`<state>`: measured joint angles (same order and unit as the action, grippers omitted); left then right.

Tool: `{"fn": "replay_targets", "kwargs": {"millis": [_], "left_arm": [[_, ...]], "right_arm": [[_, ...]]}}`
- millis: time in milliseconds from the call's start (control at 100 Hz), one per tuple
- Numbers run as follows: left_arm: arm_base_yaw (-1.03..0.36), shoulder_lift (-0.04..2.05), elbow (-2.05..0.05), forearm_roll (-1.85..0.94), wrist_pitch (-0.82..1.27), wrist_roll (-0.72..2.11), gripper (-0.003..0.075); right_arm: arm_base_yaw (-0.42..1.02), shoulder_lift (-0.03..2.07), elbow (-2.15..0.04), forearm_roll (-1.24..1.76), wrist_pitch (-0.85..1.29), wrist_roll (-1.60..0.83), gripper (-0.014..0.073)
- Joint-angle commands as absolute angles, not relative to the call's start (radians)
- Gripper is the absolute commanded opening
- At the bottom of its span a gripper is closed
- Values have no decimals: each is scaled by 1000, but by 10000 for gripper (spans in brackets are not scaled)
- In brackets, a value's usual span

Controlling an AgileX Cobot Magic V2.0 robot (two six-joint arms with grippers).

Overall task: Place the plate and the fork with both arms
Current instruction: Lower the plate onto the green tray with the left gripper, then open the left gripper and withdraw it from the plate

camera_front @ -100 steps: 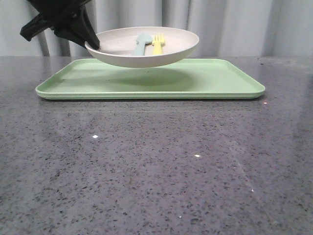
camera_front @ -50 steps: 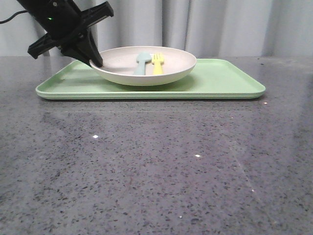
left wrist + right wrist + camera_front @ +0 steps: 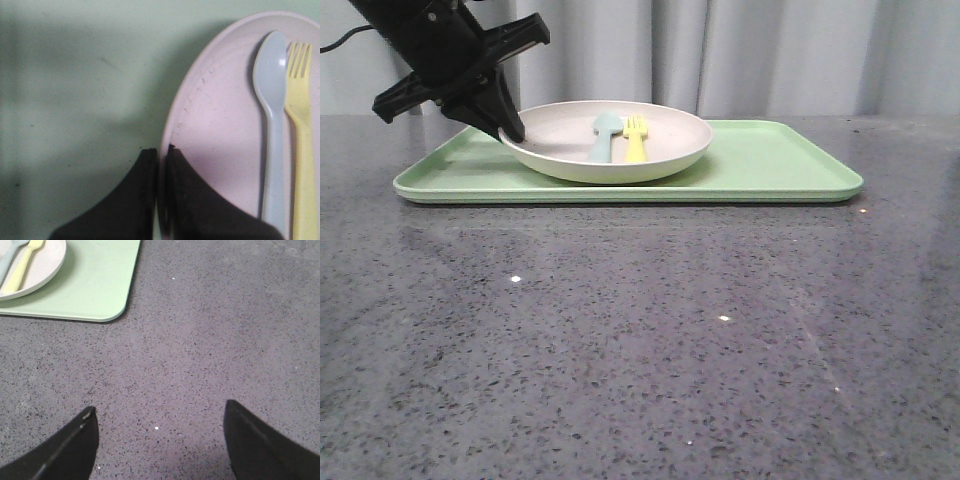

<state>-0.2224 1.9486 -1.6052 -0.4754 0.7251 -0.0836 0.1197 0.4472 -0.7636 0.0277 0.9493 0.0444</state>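
Observation:
The cream plate (image 3: 605, 140) rests on the light-green tray (image 3: 770, 165), left of the tray's middle. Inside it lies the yellow fork (image 3: 636, 138), side by side with a pale blue spoon (image 3: 603, 136). My left gripper (image 3: 512, 130) is shut on the plate's left rim; in the left wrist view the rim of the plate (image 3: 220, 115) passes between the two black fingers (image 3: 185, 195) of the gripper (image 3: 160, 150), and the fork (image 3: 300, 130) shows beside the spoon (image 3: 272, 110). My right gripper (image 3: 160, 412) hangs open over bare countertop, off the tray's corner (image 3: 107, 290), holding nothing.
The tray sits at the back of a dark speckled stone counter (image 3: 640, 340), with a grey curtain (image 3: 770, 50) behind it. The right part of the tray is bare. The right arm does not show in the front view.
The left gripper has lowered the plate, with fork and spoon in it, from above the tray down onto it and slightly left.

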Motion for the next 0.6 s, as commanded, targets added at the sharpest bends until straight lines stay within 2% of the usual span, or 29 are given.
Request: {"fn": "replay_targets", "kwargs": {"millis": [0,590], "left_arm": [[-233,1905,-1642,-491,680,-131,-21],[-233,1914,-1642,-487,709,-133,-19]], "right_arm": [[114,463,-791,26,882,38,529],[114,463,-791,26,882,38,529]]}}
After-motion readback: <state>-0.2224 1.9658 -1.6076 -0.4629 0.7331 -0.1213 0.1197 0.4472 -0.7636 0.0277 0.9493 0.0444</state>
